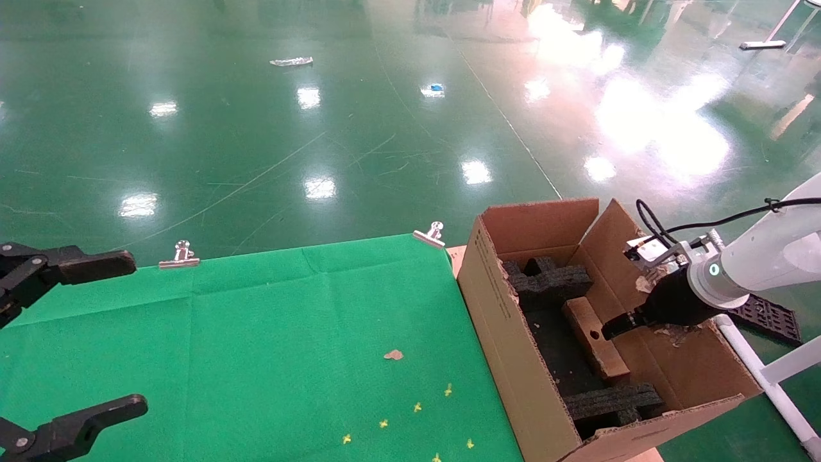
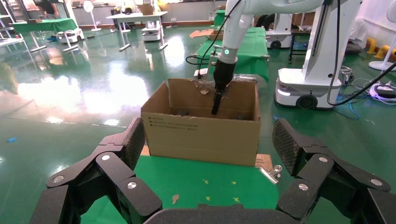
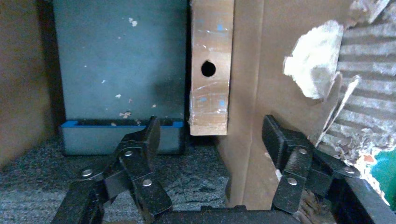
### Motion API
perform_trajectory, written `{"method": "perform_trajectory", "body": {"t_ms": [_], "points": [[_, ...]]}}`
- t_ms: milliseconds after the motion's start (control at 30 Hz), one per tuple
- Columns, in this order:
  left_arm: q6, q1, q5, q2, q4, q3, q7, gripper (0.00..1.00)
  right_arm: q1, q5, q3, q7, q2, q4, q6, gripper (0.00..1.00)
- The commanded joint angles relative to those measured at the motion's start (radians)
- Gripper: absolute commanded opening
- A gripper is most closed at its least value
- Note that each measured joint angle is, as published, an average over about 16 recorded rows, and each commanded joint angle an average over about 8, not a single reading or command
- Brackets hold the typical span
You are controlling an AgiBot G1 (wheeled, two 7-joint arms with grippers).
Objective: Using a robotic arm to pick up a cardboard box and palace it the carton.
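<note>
Cardboard box (image 1: 595, 338), judged light, stiff and worn, is best gripped across its narrow edge by the spread, empty right gripper (image 3: 211, 135) inside the carton (image 1: 513, 333).

The right arm, the white robotic arm (image 1: 763, 260), reaches in from the right, its wrist angled downward and toward the left. Its black right gripper (image 1: 616, 325) hangs low with the fingers (image 3: 140, 140) spread apart and nothing between them. The left gripper (image 1: 96, 333) sits parked at the left edge, its two black fingers (image 2: 119, 149) held wide open.
</note>
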Motion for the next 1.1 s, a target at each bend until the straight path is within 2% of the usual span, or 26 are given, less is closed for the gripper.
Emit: {"method": "perform_trajectory", "body": {"t_ms": [33,300,633,833,1100], "points": [[0.0,0.0,0.0,0.0,0.0,0.0,0.0,1.0,0.004,0.0,0.0,-0.002,-0.001,0.001,-0.002,1.0],[0.0,0.0,0.0,0.0,0.0,0.001,0.0,1.0,0.153,0.018,0.014,-0.059,0.02,0.028,-0.042,1.0],[0.0,0.0,-0.001,0.0,0.0,0.001,0.001,1.0,0.379,0.083,0.068,-0.204,0.074,0.124,-0.067,1.0],[-0.001,0.0,-0.001,-0.001,0.0,0.001,0.001,1.0,0.406,0.14,0.108,-0.283,0.118,0.205,-0.074,1.0],[-0.001,0.0,-0.001,-0.001,0.0,0.002,0.001,1.0,0.376,0.21,0.171,-0.343,0.167,0.292,-0.087,1.0]]}}
